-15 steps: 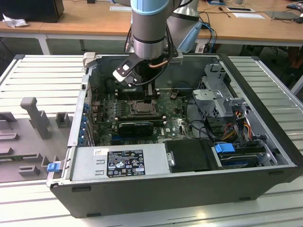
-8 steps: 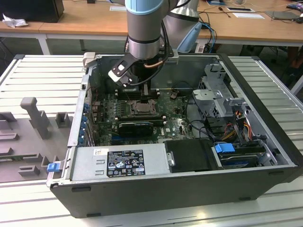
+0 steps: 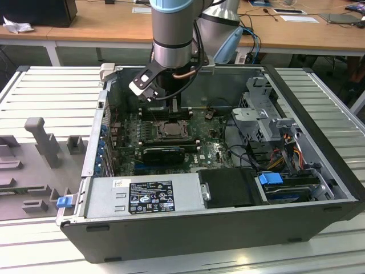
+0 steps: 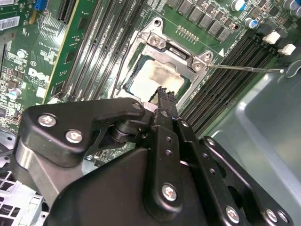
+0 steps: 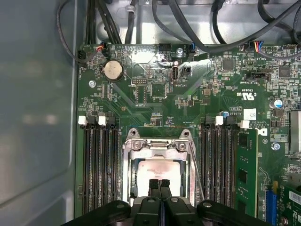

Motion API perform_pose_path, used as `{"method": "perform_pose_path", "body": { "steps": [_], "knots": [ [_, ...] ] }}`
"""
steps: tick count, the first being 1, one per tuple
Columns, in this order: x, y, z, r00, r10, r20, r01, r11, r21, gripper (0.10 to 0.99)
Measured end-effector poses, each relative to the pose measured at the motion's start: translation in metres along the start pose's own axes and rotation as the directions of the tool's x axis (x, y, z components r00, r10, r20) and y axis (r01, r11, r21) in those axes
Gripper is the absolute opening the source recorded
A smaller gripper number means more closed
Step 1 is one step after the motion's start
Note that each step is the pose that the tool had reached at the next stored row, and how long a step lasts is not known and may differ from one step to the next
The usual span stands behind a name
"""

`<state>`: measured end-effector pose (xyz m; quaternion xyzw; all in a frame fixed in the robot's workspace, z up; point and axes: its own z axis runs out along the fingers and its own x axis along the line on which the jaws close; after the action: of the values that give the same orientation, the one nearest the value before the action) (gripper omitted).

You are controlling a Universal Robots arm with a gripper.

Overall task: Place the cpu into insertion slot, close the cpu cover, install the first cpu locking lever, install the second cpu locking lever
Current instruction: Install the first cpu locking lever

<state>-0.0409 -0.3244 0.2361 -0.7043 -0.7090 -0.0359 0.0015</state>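
Slatted metal worktop (image 3: 51, 85), open computer case (image 3: 188, 234): insertion slot (image 3: 171, 130) at 10 o'clock from case middle in the exterior view, cpu (image 5: 160, 169) seated, cpu cover (image 5: 157, 146) down, pincer (image 5: 160, 182) tips together, empty, just above; judged lever step, needing a fine catch on the thin locking lever (image 4: 244, 68).

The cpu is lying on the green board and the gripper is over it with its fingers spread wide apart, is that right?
Not quite. In the first wrist view the gripper has its fingers pressed together, not spread apart. The rest holds: the cpu lies on the green board with the gripper over it.
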Motion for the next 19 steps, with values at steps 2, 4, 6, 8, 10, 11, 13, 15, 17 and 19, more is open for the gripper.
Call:
{"method": "perform_pose_path", "body": {
  "steps": [2,4,6,8,10,11,13,15,17,19],
  "knots": [
    [0.0001,0.0001,-0.0005,1.0,0.0,-0.0002,0.0,1.0,0.0,0.106],
    [0.0001,0.0,-0.0009,1.0,0.0,-0.0002,0.0,1.0,0.0,0.106],
    [0.0001,0.0001,-0.0023,1.0,0.0,0.0,0.0,1.0,0.0,0.106],
    [0.0002,0.0002,-0.004,1.0,0.0,0.0,0.0,1.0,0.0,0.106],
    [0.0003,0.0003,-0.0056,1.0,0.0,0.0,0.0,1.0,0.0,0.106],
    [0.0004,0.0003,-0.0067,1.0,0.0,-0.0001,0.0,1.0,0.0,0.106],
    [0.0005,0.0004,-0.0088,1.0,0.0,-0.0001,0.0,1.0,0.0,0.106],
    [0.0006,0.0006,-0.0116,1.0,0.0,-0.0001,0.0,1.0,0.0,0.106],
    [0.0008,0.0007,-0.0144,1.0,0.0,0.0,0.0,1.0,0.0,0.106],
    [0.0009,0.0008,-0.0168,1.0,0.0,0.0,0.0,1.0,0.0,0.106]
  ]
}}
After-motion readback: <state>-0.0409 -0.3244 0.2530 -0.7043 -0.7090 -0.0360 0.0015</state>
